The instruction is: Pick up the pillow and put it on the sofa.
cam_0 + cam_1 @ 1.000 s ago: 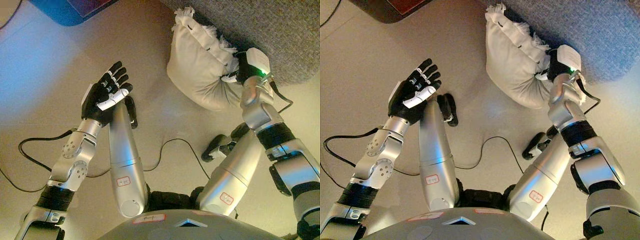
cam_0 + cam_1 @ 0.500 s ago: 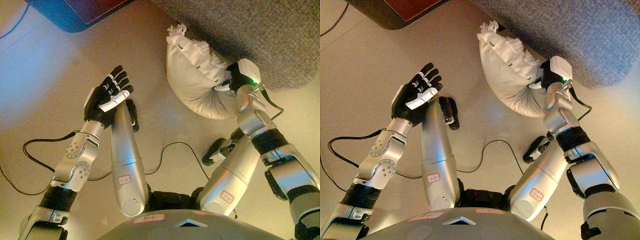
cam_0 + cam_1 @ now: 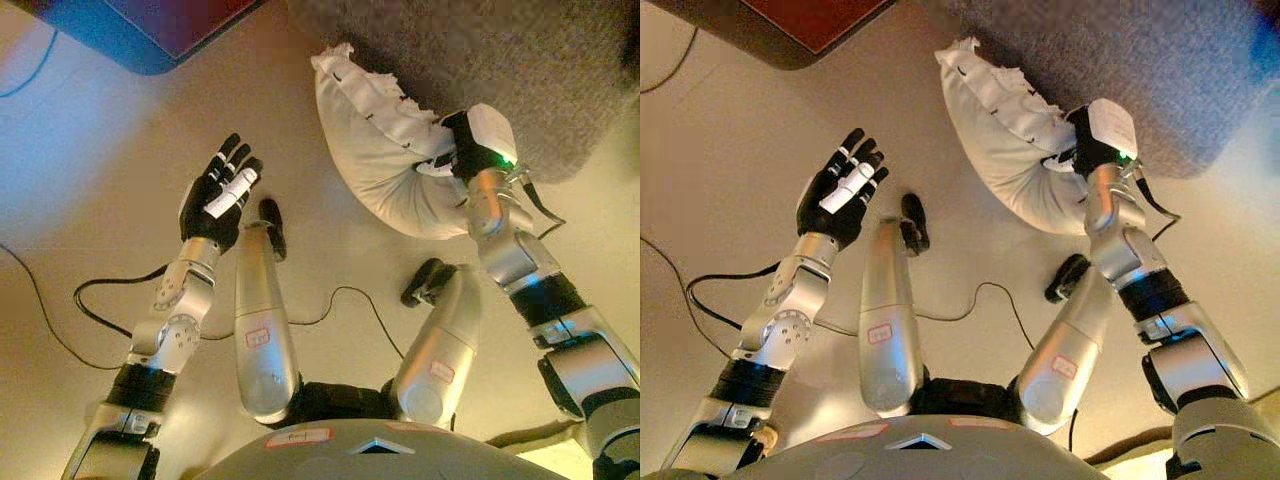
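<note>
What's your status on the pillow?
Right hand shut on pillow, held up beside sofa edge. Left hand open, idle. Nothing blocking.

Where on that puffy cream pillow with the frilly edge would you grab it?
The cream fringed pillow is held up beside the grey fabric sofa. Its soft lower corner bunches easily, so I would pinch there, from the right, where the right hand grips. The left hand hangs open beside it.

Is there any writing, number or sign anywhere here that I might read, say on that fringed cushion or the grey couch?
None can be read.
The cream fringed pillow, gripped by the right hand, shows only dark stitch marks, no lettering.
The grey woven sofa bears no label or sign.
The open left hand shows only white covers, no text.
</note>
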Robot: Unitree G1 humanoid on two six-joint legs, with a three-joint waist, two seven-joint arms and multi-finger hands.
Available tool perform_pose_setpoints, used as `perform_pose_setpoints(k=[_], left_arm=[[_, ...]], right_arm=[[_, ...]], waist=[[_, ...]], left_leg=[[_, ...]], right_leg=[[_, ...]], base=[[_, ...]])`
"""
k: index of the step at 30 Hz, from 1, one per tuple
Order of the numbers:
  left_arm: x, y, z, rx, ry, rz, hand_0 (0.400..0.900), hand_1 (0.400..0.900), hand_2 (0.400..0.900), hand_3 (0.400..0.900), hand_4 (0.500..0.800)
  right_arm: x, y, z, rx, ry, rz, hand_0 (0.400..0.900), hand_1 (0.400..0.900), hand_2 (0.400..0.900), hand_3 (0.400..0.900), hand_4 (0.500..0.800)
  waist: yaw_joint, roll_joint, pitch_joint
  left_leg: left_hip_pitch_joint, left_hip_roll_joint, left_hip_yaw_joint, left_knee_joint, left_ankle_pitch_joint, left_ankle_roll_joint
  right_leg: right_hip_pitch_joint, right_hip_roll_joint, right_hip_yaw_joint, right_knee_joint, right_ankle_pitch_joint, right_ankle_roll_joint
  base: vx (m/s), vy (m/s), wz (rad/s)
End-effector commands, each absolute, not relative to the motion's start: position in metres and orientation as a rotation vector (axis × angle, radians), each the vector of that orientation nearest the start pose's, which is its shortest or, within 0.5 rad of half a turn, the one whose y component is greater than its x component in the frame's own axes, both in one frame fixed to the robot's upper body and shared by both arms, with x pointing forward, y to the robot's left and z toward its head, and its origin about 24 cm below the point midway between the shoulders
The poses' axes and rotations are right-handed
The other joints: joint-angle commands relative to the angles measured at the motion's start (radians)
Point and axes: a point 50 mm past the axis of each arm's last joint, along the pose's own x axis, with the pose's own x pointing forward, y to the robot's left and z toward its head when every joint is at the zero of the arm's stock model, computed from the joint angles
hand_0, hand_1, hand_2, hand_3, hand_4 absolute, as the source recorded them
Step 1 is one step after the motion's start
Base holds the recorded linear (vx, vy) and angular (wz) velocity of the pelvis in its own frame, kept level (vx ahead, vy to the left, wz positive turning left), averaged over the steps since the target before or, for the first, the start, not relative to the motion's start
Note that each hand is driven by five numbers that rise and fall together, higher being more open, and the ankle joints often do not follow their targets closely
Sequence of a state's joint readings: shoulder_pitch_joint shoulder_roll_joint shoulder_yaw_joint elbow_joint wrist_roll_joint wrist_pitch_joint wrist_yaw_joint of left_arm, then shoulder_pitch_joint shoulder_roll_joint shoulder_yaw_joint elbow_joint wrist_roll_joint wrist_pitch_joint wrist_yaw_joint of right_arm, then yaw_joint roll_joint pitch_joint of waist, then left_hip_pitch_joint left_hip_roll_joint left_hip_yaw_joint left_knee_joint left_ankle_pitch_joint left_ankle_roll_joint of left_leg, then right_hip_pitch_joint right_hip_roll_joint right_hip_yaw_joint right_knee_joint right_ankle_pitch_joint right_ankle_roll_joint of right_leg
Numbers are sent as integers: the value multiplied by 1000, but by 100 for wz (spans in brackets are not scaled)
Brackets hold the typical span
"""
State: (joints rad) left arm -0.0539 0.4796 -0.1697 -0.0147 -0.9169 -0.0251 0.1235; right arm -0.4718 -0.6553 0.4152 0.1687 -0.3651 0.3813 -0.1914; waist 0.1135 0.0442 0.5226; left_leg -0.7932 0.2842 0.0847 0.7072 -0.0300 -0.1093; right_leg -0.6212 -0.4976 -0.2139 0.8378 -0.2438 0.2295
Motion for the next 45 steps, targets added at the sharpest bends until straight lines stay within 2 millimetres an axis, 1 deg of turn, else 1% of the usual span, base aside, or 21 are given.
perform_pose_setpoints(k=[1, 3, 4, 7, 9, 12, 14, 16, 22, 26, 29, 33, 36, 41, 45], left_arm=[[260, 205, 91, -344, -76, -94, 900, 900, 900, 900, 800], [258, 205, 89, -319, -61, -100, 900, 900, 900, 900, 800], [255, 205, 85, -309, -40, -101, 900, 900, 900, 900, 800], [249, 207, 76, -312, 5, -87, 900, 900, 900, 900, 800], [242, 208, 68, -320, 48, -81, 900, 900, 900, 900, 800], [230, 211, 54, -330, 118, -75, 900, 900, 900, 900, 800], [225, 212, 49, -330, 146, -75, 900, 900, 900, 900, 800], [223, 211, 46, -338, 163, -72, 900, 900, 900, 900, 800], [218, 213, 41, -347, 197, -67, 900, 900, 900, 900, 800], [217, 214, 38, -352, 218, -72, 900, 900, 900, 900, 800], [215, 215, 37, -341, 230, -77, 900, 900, 900, 900, 800], [211, 222, 37, -319, 249, -70, 900, 900, 900, 900, 800], [207, 229, 36, -303, 262, -67, 900, 900, 900, 900, 800], [205, 234, 39, -280, 275, -84, 900, 900, 900, 900, 800], [204, 236, 43, -246, 277, -124, 900, 900, 900, 900, 800]], right_arm=[[310, -216, 232, -1063, -580, -382, 400, 400, 400, 400, 500], [298, -222, 230, -1039, -608, -380, 400, 400, 400, 400, 500], [290, -226, 227, -1019, -615, -370, 400, 400, 400, 400, 500], [272, -231, 221, -970, -643, -352, 400, 400, 400, 400, 500], [256, -234, 215, -934, -653, -337, 400, 400, 400, 400, 500], [237, -240, 208, -897, -639, -300, 400, 400, 400, 400, 500], [232, -243, 206, -891, -628, -289, 400, 400, 400, 400, 500], [228, -245, 208, -889, -626, -286, 400, 400, 400, 400, 500], [221, -246, 211, -861, -628, -255, 400, 400, 400, 400, 500], [224, -249, 207, -862, -568, -219, 400, 400, 400, 400, 500], [231, -252, 208, -887, -535, -213, 400, 400, 400, 400, 500], [236, -258, 211, -895, -500, -227, 400, 400, 400, 400, 500], [241, -264, 207, -890, -462, -239, 400, 400, 400, 400, 500], [256, -277, 200, -868, -381, -275, 400, 400, 400, 400, 500], [277, -292, 194, -869, -310, -326, 400, 400, 400, 400, 500]], waist=[[9, -54, -50], [7, -69, -75], [4, -77, -95], [-8, -91, -141], [-19, -103, -185], [-35, -118, -252], [-41, -122, -288], [-47, -128, -325], [-51, -133, -384], [-48, -137, -407], [-33, -137, -417], [-13, -148, -424], [4, -150, -424], [35, -149, -415], [77, -152, -410]], left_leg=[[269, -12, -10, -187, -46, 11], [333, -28, 4, -247, -27, 12], [376, -33, 13, -287, -18, 11], [484, -20, 41, -384, 5, 3], [565, -19, 67, -463, 19, 0], [676, -27, 96, -578, 37, 0], [725, -26, 117, -626, 49, -1], [762, -28, 130, -654, 48, 0], [835, -30, 168, -741, 70, -7], [859, -30, 178, -760, 75, -14], [875, -32, 174, -769, 74, -16], [875, -32, 167, -775, 74, -20], [874, -31, 160, -777, 76, -23], [877, -26, 138, -775, 71, -29], [866, -25, 108, -775, 72, -32]], right_leg=[[87, -9, -50, -324, 286, -40], [166, -6, -82, -402, 320, -35], [214, 2, -95, -452, 336, -30], [329, 26, -126, -560, 373, -17], [413, 47, -142, -645, 398, -5], [510, 81, -135, -754, 437, 14], [543, 98, -137, -789, 452, 21], [569, 107, -141, -812, 456, 22], [617, 122, -167, -836, 458, 28], [640, 124, -184, -849, 451, 27], [661, 124, -200, -859, 446, 25], [671, 121, -218, -861, 448, 24], [676, 117, -234, -860, 450, 26], [693, 115, -258, -864, 455, 28], [706, 116, -279, -869, 448, 28]], base=[[98, 0, -7], [97, -3, -6], [116, -5, -9], [152, -10, -15], [190, -40, -13], [215, -34, -10], [168, -26, -2], [117, -15, 0], [70, 5, 6], [71, 16, 10], [98, 4, 8], [79, -39, 11], [79, -41, 12], [100, -64, 13], [95, -83, 17]])
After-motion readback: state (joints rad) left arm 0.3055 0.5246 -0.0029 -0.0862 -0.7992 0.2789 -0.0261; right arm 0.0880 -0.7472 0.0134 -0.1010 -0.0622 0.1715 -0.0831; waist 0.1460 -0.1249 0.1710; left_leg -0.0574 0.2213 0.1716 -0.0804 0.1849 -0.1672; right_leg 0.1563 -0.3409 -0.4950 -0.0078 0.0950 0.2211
